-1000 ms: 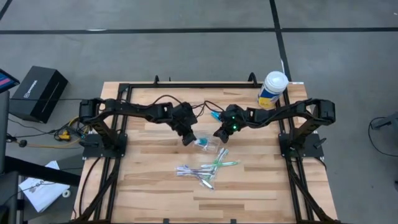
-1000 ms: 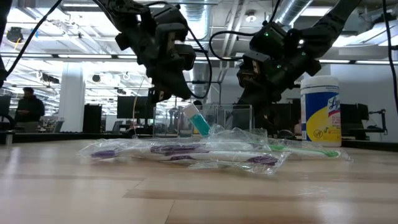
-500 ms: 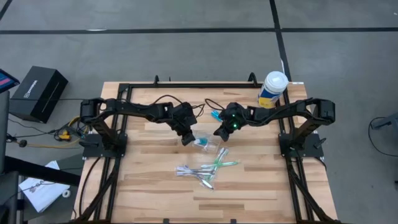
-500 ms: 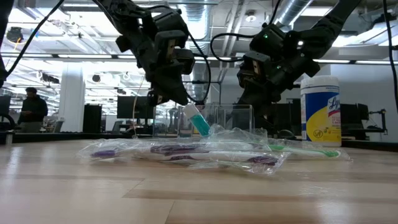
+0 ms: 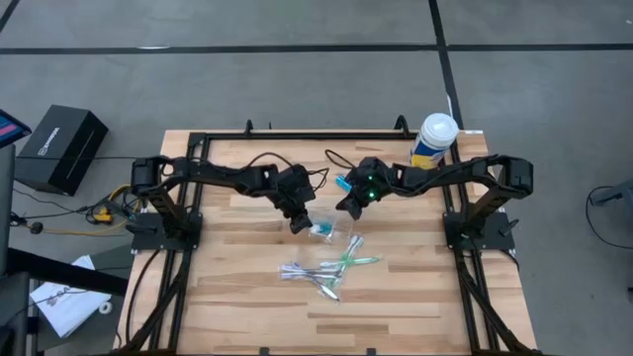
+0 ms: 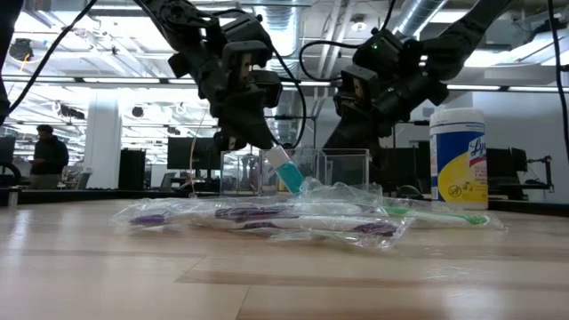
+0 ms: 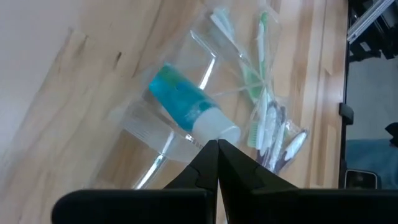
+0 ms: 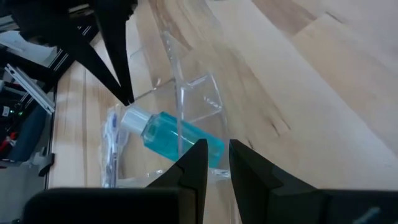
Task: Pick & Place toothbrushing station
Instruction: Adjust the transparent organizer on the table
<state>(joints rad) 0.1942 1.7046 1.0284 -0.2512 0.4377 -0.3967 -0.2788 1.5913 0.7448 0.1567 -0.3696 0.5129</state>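
Note:
A small clear cup (image 5: 332,230) stands at mid table with a blue tube (image 7: 183,106) leaning inside it, white cap (image 8: 132,118) uppermost. My left gripper (image 7: 217,144) is shut, its tips right at that cap. My right gripper (image 8: 216,155) comes from the cup's other side and is partly closed on the cup. Several green and purple-white toothbrushes (image 5: 326,272) in clear wrappers lie on the table nearer the front edge. A second blue tube (image 5: 341,183) lies just beyond the right gripper. My left gripper's shut tips (image 6: 260,142) slant down from the table's left, right beside the tube's white cap (image 7: 222,132). Whether they touch it, I cannot tell. My right gripper pinches a clear wall of the cup (image 8: 181,140) between its two fingers, slanting down from the table's right. The fingers hide the exact spot. The cup's bottom stays low by the table.
A white-lidded yellow-and-blue canister (image 5: 433,140) stands at the far right corner. The black frame rails (image 5: 297,135) run along the far edge and both sides. Bare wood lies left of the toothbrushes and along the near edge.
My right gripper has drawn slightly toward the far edge. The clear cup has shifted with it, and its outline in the low view now reaches farther right. The tube stays leaning inside it.

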